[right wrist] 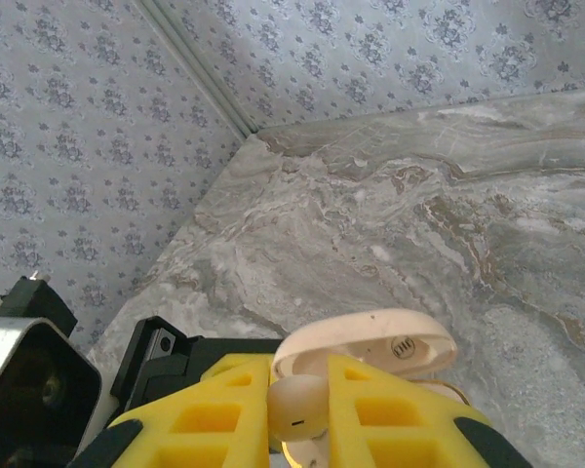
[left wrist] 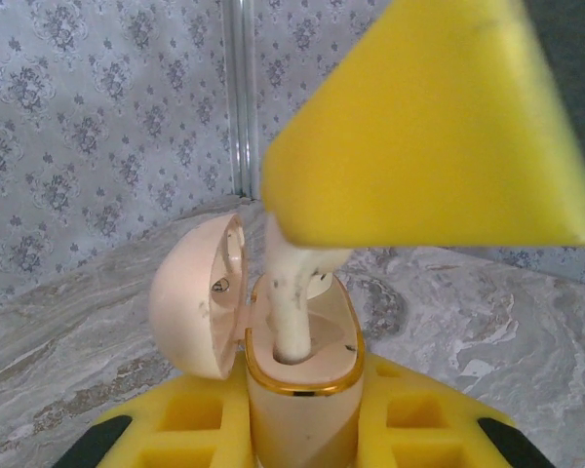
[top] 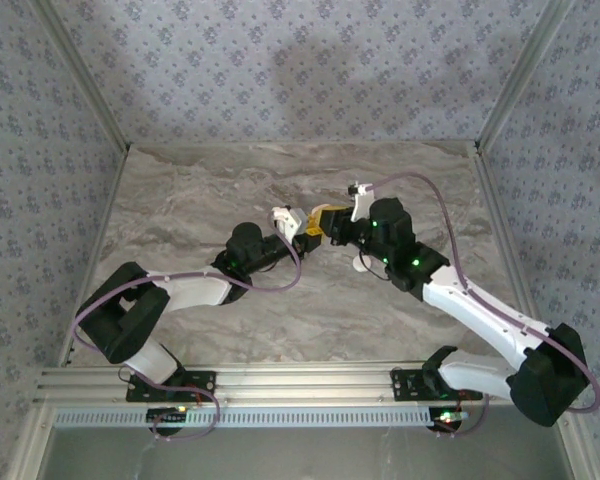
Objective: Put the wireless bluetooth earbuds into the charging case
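The cream charging case (left wrist: pixel 317 414) with a gold rim stands upright between the yellow pads of my left gripper (left wrist: pixel 302 439), which is shut on it. Its lid (left wrist: pixel 190 302) hangs open to the left. One whitish earbud (left wrist: pixel 291 302) has its stem down in a socket of the case. My right gripper (right wrist: pixel 300 414) is shut on that earbud's head (right wrist: pixel 297 408), right above the open case (right wrist: pixel 380 346). In the top view the two grippers, left (top: pixel 302 238) and right (top: pixel 326 226), meet at mid-table. Another small white piece (top: pixel 363 262), maybe a second earbud, lies beside the right arm.
The marble tabletop (top: pixel 180 200) is ringed by patterned walls with metal corner posts (top: pixel 80 80). Purple cables (top: pixel 435 195) loop over both arms. An aluminium rail (top: pixel 280 385) runs along the near edge.
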